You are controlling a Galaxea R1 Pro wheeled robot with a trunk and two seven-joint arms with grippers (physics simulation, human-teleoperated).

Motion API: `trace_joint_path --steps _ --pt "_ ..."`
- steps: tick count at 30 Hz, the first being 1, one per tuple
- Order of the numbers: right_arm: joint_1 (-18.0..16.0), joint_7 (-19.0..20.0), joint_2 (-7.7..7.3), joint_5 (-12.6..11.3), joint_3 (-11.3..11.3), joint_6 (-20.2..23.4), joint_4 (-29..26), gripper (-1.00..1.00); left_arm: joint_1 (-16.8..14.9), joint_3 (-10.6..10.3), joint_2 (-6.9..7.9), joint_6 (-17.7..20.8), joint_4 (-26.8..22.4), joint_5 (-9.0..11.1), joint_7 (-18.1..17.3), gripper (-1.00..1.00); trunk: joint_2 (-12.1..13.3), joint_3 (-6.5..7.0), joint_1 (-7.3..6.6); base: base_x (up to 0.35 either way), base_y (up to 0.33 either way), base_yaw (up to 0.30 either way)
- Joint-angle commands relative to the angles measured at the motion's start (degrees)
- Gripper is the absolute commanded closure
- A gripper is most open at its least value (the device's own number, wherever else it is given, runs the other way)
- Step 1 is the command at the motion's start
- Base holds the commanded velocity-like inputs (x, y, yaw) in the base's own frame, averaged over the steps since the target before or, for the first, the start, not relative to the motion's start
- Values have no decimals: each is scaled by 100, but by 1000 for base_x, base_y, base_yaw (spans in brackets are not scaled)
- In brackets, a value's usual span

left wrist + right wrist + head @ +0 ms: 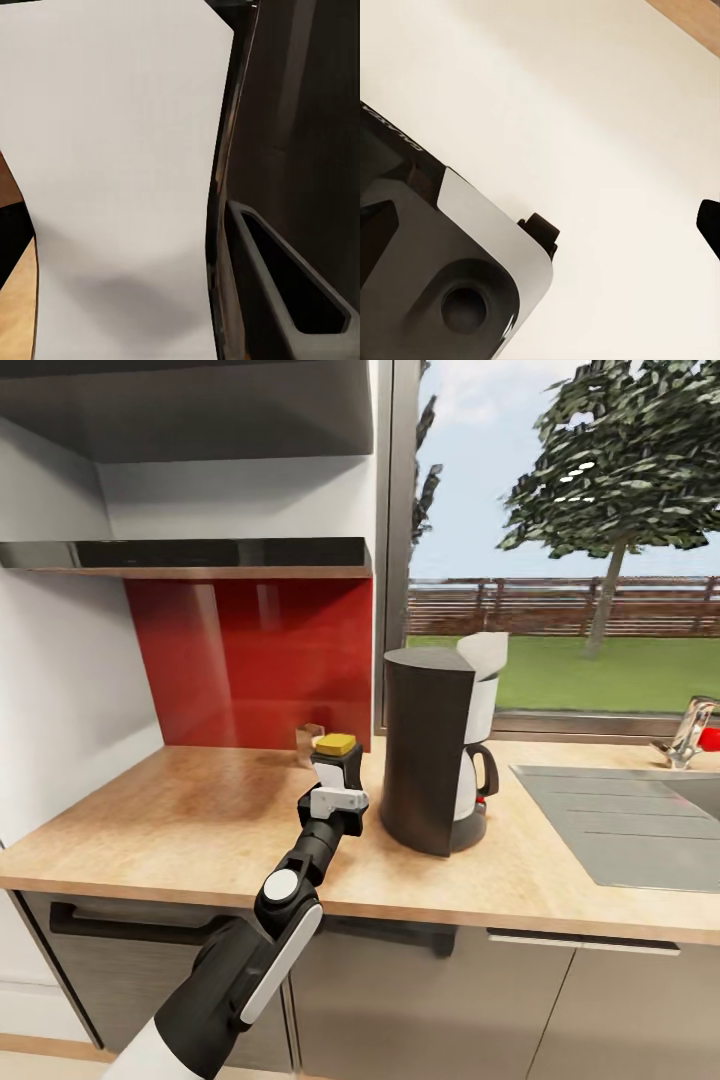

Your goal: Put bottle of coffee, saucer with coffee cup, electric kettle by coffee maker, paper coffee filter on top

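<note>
One bottle of coffee [335,758], glass-bodied with a yellow lid, stands at the tip of the left arm, low over the tabletop [200,810] and just left of the coffee maker [436,750]; whether its base is touching the wood cannot be told from the head view. The left tool [337,797] sits around the lower part of the bottle and appears closed on it, though its fingers are largely hidden behind the wrist. The left wrist view offers no confirmation, showing a pale surface at close range beside a dark one. One coffee maker stands upright on the tabletop, and one white paper filter [485,653] already rests in its top, tilted toward the window. Risks, as judged: if the tool lets go before the bottle is seated, the bottle may drop and tip; a sideways drift of the arm to the right could knock the coffee maker and shake the filter loose; pulling back with the fingers only partly parted could drag the bottle over. The right tool is not identifiable; the right wrist view shows part of the robot's body over a pale floor. Also present: one sink [640,820], one tap [690,730], one red wall panel [250,660]. Saucer, cup and kettle are not sighted here.
</note>
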Motion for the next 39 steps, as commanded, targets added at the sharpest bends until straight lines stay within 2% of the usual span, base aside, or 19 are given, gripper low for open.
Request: trace_joint_path --steps 1,17,34,39 --pt "-5 29 0 -62 43 -18 8 -100 -6 -11 3 26 -6 29 37 100 -4 -7 0 0 -74 0" --pt "-3 29 0 -59 43 -23 8 -100 -7 -3 -2 9 241 20 37 100 -4 -7 0 0 -11 0" --pt "-5 29 0 -59 43 -25 8 -100 -6 -10 -3 8 247 20 37 100 -686 -312 373 0 0 0" --pt "-6 29 3 -59 43 -25 8 -100 -6 -10 -3 8 246 20 37 100 -686 -320 373 0 0 0"
